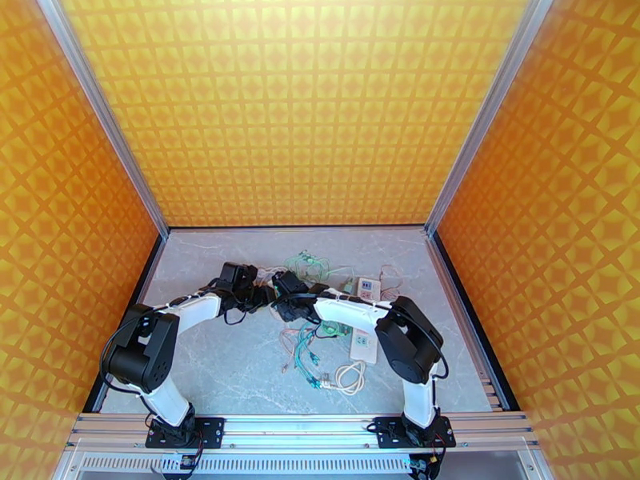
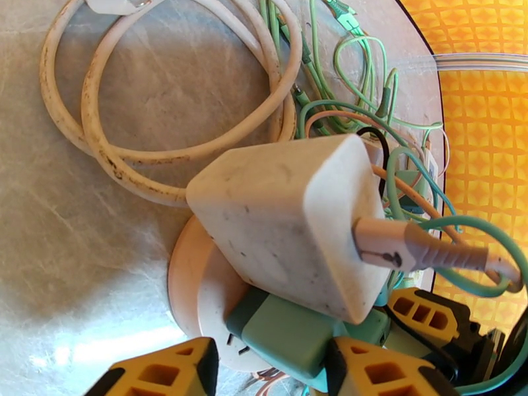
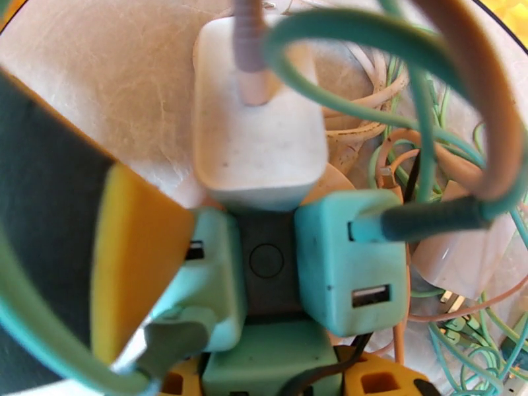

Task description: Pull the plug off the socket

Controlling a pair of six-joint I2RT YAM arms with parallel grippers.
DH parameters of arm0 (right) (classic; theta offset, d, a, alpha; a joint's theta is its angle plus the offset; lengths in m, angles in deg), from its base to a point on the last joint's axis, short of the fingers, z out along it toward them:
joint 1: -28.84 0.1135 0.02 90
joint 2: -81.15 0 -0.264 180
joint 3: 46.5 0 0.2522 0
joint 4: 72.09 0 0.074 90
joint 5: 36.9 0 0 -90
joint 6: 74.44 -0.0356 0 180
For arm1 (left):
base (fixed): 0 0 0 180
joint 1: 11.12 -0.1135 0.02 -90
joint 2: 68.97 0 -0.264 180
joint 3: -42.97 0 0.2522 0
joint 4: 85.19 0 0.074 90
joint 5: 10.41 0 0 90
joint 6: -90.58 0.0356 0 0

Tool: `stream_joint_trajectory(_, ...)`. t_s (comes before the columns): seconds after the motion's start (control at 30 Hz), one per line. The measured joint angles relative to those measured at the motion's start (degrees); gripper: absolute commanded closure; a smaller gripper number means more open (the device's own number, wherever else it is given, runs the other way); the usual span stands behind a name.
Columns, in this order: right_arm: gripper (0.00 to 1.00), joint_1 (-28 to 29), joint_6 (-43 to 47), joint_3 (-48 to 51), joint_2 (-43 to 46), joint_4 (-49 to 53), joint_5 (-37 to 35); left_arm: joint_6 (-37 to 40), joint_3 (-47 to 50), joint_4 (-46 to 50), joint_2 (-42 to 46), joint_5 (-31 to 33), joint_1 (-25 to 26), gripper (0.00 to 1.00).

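A socket block (image 3: 264,259) with a black centre carries several plugs: a white charger (image 2: 290,219) on top and teal plugs on its sides. My left gripper (image 2: 267,371) has its yellow fingers (image 2: 158,377) on either side of a teal plug (image 2: 290,338) and is open. My right gripper (image 3: 270,384) grips the lowest teal plug (image 3: 264,361) from the opposite side; one of its fingers (image 2: 422,315) shows in the left wrist view. Both grippers meet at mid-table, left gripper (image 1: 258,294) and right gripper (image 1: 286,302).
A dirty white coiled cable (image 2: 165,100) lies beside the block on the grey table (image 2: 66,259). Green and orange wires (image 3: 422,113) loop over the plugs. A white power strip (image 1: 364,346) and more cable (image 1: 348,378) lie near the right arm. Orange walls enclose the table.
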Motion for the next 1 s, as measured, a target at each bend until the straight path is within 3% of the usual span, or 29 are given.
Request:
stream_joint_trajectory(0.4,0.74,0.98,-0.33,-1.42,-0.72,1.49,-2.49,0.61,-0.85,1.75,0.0,0.33,0.0,0.54)
stream_joint_trajectory(0.77,0.73,-4.55,-4.15,2.84,1.73,-2.69,9.35,1.46,-0.85,1.75,-0.02,0.81,0.33,0.55)
stream_joint_trajectory(1.0,0.72,-4.66,-4.11,2.84,1.75,-2.67,9.88,1.46,-0.85,1.73,-0.02,0.9,0.33,0.55)
